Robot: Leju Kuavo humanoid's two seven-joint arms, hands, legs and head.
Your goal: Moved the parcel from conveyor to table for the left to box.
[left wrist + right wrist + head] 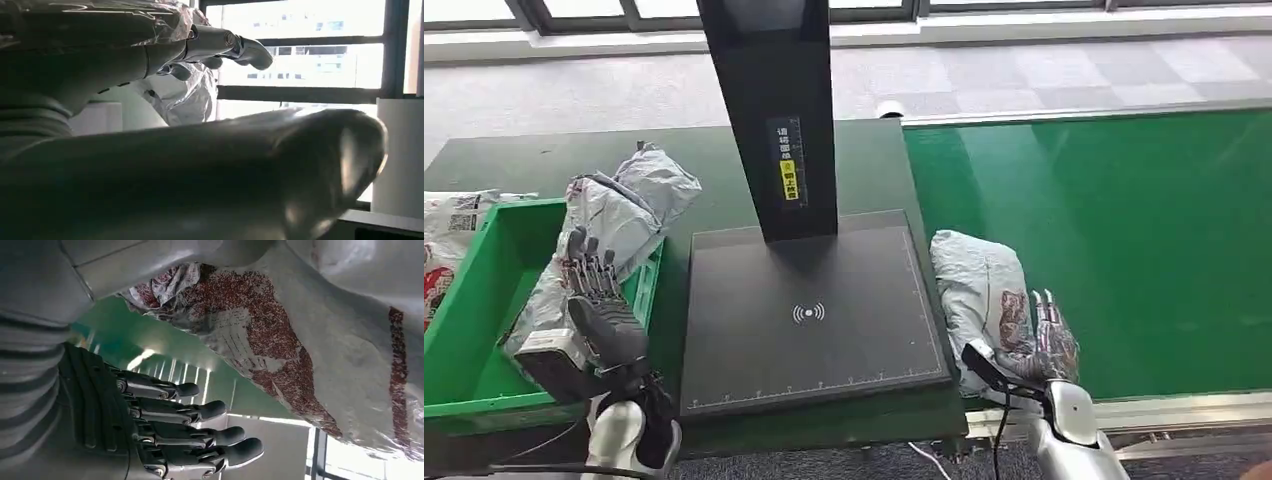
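Two grey parcels, one at each hand

One crumpled grey plastic mailer parcel with a red-brown printed patch lies on the green conveyor belt, its near end just beside the edge of the dark table. The right hand is against the parcel's near right side, fingers stretched out and apart along the belt; in the right wrist view the dark fingers lie straight with the parcel just beside them, not wrapped by them, so this hand is open.

A second grey plastic parcel leans over the rim of the green plastic crate at the table's left end. The left hand is raised against its lower part, fingers extended upward along the wrap; whether it actually grips the parcel I cannot tell. In the left wrist view the fingers lie on crinkled plastic.

Between the two parcels sits a flat black scanning pad with a tall black post rising from its back edge. Another white printed bag lies at the crate's far left.
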